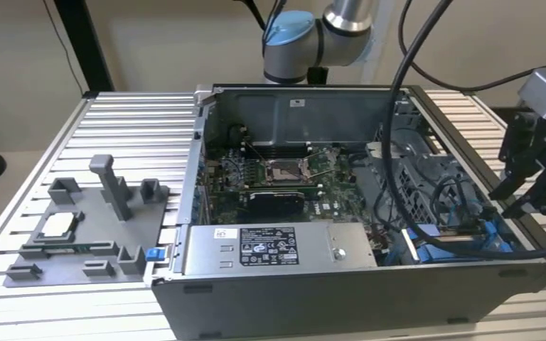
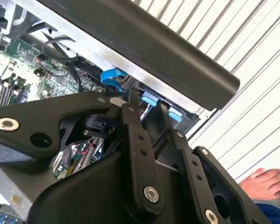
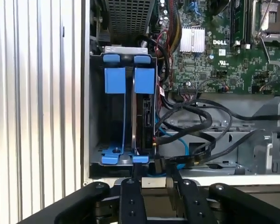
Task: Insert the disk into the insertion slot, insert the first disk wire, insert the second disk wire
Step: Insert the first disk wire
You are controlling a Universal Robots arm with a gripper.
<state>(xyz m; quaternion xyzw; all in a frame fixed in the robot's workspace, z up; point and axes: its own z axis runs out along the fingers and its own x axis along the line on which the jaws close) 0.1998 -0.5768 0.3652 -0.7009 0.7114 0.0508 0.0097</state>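
1. The disk (image 3: 147,121) stands on edge inside the insertion slot (image 3: 123,49). In the first wrist view just its thin dark side shows, and its label face is hidden.
2. It sits in the compartment nearer the motherboard (image 3: 214,60). The compartment beside it is dark, and I cannot tell whether anything is in it.
3. Black cables (image 3: 200,116) and a blue cable (image 3: 177,140) loop just beside the disk. Where their ends go, and whether any is plugged into the disk, is hard to make out.
4. In the exterior view the slot (image 1: 434,238) lies in the lower right corner of the open computer case (image 1: 349,298), partly screened by hanging black cables. The disk cannot be picked out there.
5. The gripper (image 1: 520,202) hangs at the exterior view's right edge, above the case's side wall, and the frame cuts off part of its body.
6. Its fingers (image 3: 130,196) stand moderately apart with nothing between them.
7. In the first wrist view the disk's edge lies roughly in line with the gap between the fingers, and it is apart from both tips.
8. In the second wrist view the gripper's own black linkage covers much of the bay. Two blue tabs (image 2: 149,99) show just past the fingertips.
9. A person's hand (image 2: 266,179) shows over the slatted table (image 2: 252,70), cut off at the frame's corner.
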